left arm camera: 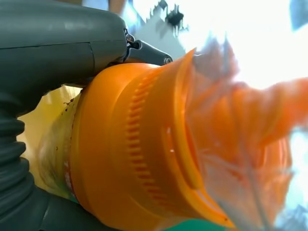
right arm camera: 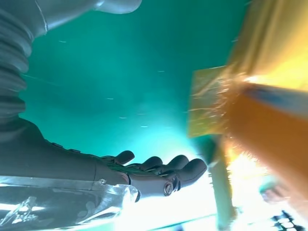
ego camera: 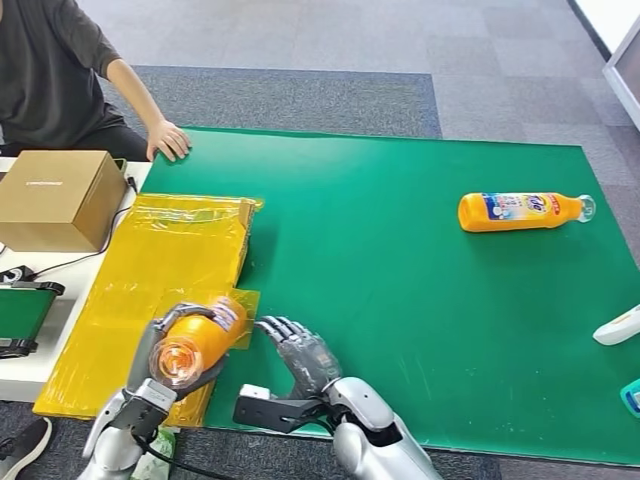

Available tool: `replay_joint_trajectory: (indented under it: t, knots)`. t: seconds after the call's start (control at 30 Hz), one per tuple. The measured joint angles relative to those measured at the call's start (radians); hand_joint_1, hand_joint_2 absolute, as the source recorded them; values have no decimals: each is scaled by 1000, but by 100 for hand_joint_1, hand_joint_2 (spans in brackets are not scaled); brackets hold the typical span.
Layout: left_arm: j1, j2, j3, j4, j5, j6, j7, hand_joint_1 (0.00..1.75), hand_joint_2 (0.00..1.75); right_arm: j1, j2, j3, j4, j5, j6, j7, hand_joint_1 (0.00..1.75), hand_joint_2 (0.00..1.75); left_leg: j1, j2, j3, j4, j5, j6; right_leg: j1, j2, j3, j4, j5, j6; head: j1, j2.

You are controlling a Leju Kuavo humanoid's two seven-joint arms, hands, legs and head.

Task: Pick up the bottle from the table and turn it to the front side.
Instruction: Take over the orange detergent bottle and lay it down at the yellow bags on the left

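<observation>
The right hand (right arm camera: 120, 175) reaches out with fingers (right arm camera: 181, 168) extended and apart over the green worktop (right arm camera: 109, 82), near a blurred orange bottle (right arm camera: 275, 139) and yellow plastic sheet (right arm camera: 207, 101).

Office-like lab: carpet tiles (ego camera: 483, 60), work table (ego camera: 392, 300)

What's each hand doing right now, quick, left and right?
Left hand: grips the orange bottle, lifted off the table.
Right hand: open, fingers spread, holding nothing, beside the bottle.
</observation>
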Motion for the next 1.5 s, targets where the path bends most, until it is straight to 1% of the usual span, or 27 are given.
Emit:
replay_joint_trajectory:
  t: [0.13,0.17,0.23,0.3,0.37,0.43,0.5,0.53,0.67,0.73,0.77,0.83,0.87,0.9,1.0,1.1,1.23,1.5]
  knots:
    - [9,-76,114,-84,-227,119,58,147,175,78,-12,-83,-109,35,18,13,0,175,0,0,-1,0,-1,0,0,0,-1,0,0,0,0,0]
    - [9,-90,139,-100,-285,148,82,143,175,94,-14,-107,-138,40,23,14,0,175,0,0,-1,0,-1,0,0,0,-1,0,0,0,0,0]
    - [9,-107,172,-115,-422,194,161,138,175,124,-16,-148,-186,46,32,13,0,175,0,0,-1,0,-1,0,0,0,-1,0,0,0,0,0]
    - [10,-110,191,-117,-583,218,269,137,175,153,-17,-187,-226,47,42,9,0,175,0,0,-1,0,-1,-1,0,0,-1,0,0,0,0,0]
    - [6,-107,202,-107,-726,208,385,136,175,178,-17,-223,-260,44,56,-1,0,175,0,0,-1,0,-1,-1,0,0,-1,0,0,0,0,0]
    - [-6,-100,209,-77,-820,182,481,135,175,199,-17,-254,-284,34,73,-14,0,175,0,0,-1,0,-1,-1,0,0,-1,0,0,0,0,0]
    - [-23,-90,216,-37,-861,168,525,130,175,216,-17,-279,-299,23,85,-26,0,175,0,0,-1,0,-1,-1,0,0,-1,0,0,0,0,0]
    - [-34,-83,219,-15,-873,162,535,123,175,222,-17,-288,-303,18,90,-32,0,175,0,0,-1,0,-1,-1,0,0,-1,0,0,0,0,0]
    - [-86,-54,224,83,-905,145,546,87,175,230,-15,-309,-304,-10,103,-58,0,175,0,0,-1,0,-1,-1,0,0,-1,0,0,0,0,0]
    - [-114,-41,224,135,-916,148,542,77,175,231,-15,-315,-298,-20,107,-69,0,175,0,0,-1,0,-1,-1,0,0,-1,0,0,0,0,0]
    - [-129,-35,223,161,-921,152,537,63,175,230,-14,-317,-294,-26,108,-74,0,175,0,0,-1,0,-1,-1,0,0,-1,0,0,0,0,0]
    - [-160,-24,221,209,-923,162,522,25,175,230,-14,-320,-284,-36,110,-84,0,175,0,0,-1,0,-1,-2,0,0,-1,0,0,0,0,0]
    - [-175,-18,218,232,-923,167,513,9,175,229,-13,-321,-278,-41,111,-89,0,175,0,0,-1,0,0,-2,0,0,0,1,0,0,0,0]
    - [-189,-13,214,254,-920,170,504,0,175,228,-12,-322,-272,-44,111,-92,0,175,0,0,0,0,0,-2,0,0,0,1,0,0,0,0]
    - [-225,-1,195,314,-903,181,478,0,175,225,-12,-323,-250,-54,110,-99,0,175,0,0,0,0,0,-2,0,0,0,1,0,0,0,0]
    - [-242,2,172,345,-879,188,458,0,175,222,-11,-323,-234,-61,108,-102,0,175,0,0,-1,0,0,-2,0,0,-1,1,0,-1,0,0]
    - [-245,3,147,352,-847,188,441,0,175,221,-11,-323,-220,-67,106,-102,0,175,0,0,-1,0,0,-2,0,0,-1,1,0,0,0,0]
    - [-245,4,125,353,-823,187,426,0,175,219,-11,-323,-206,-69,106,-102,0,175,0,0,-1,0,0,-2,0,0,-1,1,0,-1,0,0]
